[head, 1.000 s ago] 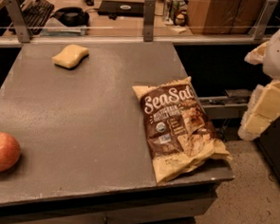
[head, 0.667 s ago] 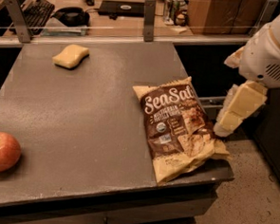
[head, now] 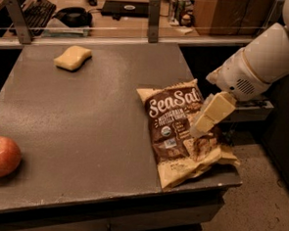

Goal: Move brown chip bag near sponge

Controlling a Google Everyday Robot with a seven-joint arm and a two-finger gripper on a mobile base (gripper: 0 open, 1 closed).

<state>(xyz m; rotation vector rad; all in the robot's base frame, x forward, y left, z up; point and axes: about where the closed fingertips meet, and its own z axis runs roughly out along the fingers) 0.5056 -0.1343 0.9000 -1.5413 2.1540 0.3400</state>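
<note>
1. The fingers hang at the desk's right edge, angled down and to the left over the right half of the brown chip bag. They are seen side-on as one pale slab, but they are spread wide. Nothing appears lifted in them. The pose reads as the approach to a grasp, coming in from the side where the bag is nearest.
2. The desk is a broad grey slab that carries all three loose things, with plenty of bare surface between them. That leaves an unobstructed path across it for the carry.
3. The white arm reaches in from the upper right, beyond the desk's edge. This explains why the wrist tilts inward rather than coming straight down.
4. The brown chip bag lies flat, label up, at the desk's near right corner. Its crumpled lower end pokes out past the edge. That overhanging, crinkly end probably offers the easiest pinch, though the bag could slide or sag when it is taken.
5. The apple sits alone at the near left edge, well apart from the bag. It plays no part in the job and is not on the likely route.
6. The sponge rests at the far left of the desk, well apart from the bag. The bag has to end up beside it, so the move is not yet begun.
</note>
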